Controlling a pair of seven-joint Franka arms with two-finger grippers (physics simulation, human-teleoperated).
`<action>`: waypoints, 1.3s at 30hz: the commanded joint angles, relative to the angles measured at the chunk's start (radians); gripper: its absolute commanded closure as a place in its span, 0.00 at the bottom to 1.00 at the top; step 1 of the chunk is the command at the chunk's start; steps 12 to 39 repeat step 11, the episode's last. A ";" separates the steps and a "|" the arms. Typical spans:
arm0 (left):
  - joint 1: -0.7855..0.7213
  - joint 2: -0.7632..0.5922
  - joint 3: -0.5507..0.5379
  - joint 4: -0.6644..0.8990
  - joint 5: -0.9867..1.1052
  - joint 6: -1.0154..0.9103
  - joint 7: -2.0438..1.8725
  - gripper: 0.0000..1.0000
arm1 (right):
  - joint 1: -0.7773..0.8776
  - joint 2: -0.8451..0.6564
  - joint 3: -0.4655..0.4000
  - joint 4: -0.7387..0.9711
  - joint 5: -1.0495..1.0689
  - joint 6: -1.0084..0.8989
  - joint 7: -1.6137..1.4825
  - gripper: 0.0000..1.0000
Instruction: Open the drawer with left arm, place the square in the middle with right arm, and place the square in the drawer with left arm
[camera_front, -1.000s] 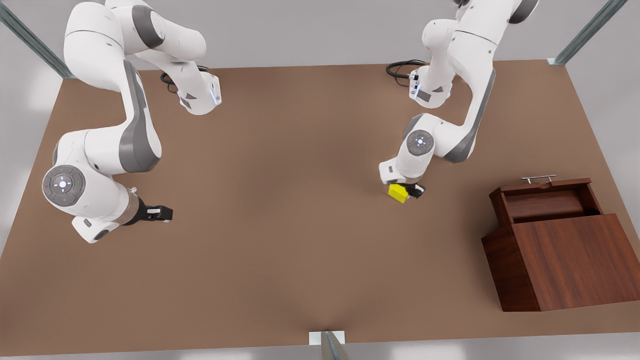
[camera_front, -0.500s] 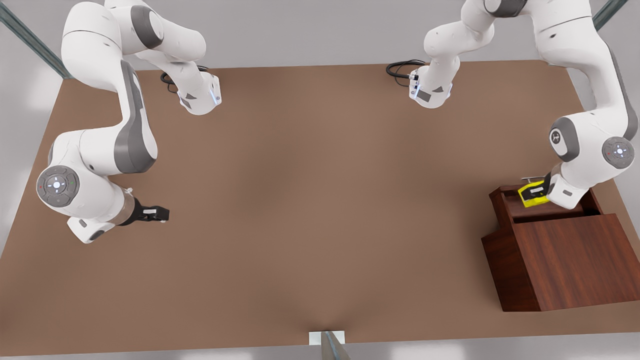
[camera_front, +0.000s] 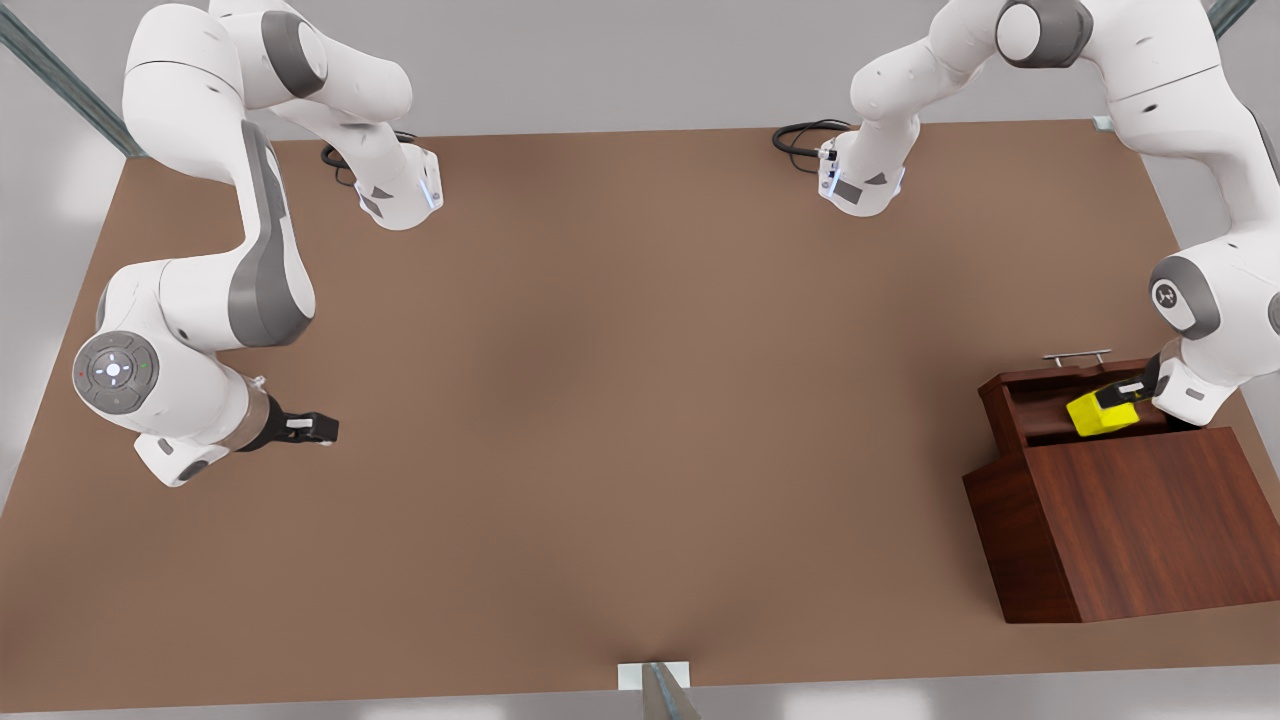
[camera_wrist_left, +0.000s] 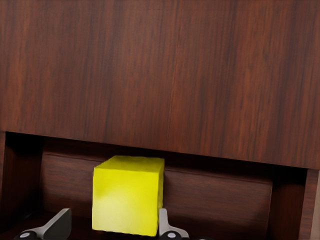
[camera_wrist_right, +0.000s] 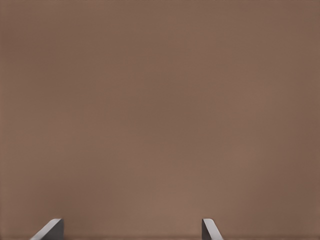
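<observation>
Over the pulled-out shallow reddish-brown wooden drawer (camera_front: 1060, 398), at the front view's right, sits the small bright yellow square (camera_front: 1099, 413). The left gripper (camera_front: 1128, 392) is at the cube's side there. From that view I cannot tell if the cube rests on the drawer floor or hangs a little above it.

The left wrist view brings what the front view hides: the square (camera_wrist_left: 128, 195) has one grey finger (camera_wrist_left: 164, 226) touching its side, while the other finger (camera_wrist_left: 54, 227) stands apart from it with a clear gap, so the left claw is apart, not clamped. Behind the cube this view shows the dark inside wall of the drawer (camera_wrist_left: 215, 192) and above it the wide wooden top of the cabinet box (camera_wrist_left: 160, 75).

The front view adds the slim silver bar handle (camera_front: 1076, 356) at the drawer's far edge and the cabinet box (camera_front: 1140, 520) on the drawer's near side.

Well apart, at the front view's left, the right gripper (camera_front: 312, 428) waits low over the plain brown table (camera_front: 600, 400). The right wrist view shows its fingers (camera_wrist_right: 47, 230) spread wide over bare table (camera_wrist_right: 160, 110).
</observation>
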 joint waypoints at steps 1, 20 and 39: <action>0.000 0.000 0.000 0.000 0.002 0.000 -0.002 0.00 | 0.000 0.000 0.000 0.000 0.000 0.000 0.000 0.00; -0.391 -0.135 -0.060 0.362 -0.011 -0.634 -0.074 0.00 | 0.000 0.001 0.000 -0.002 0.000 0.003 0.000 0.00; -0.391 -0.135 -0.060 0.362 -0.011 -0.634 -0.074 0.00 | 0.000 0.001 0.000 -0.002 0.000 0.003 0.000 0.00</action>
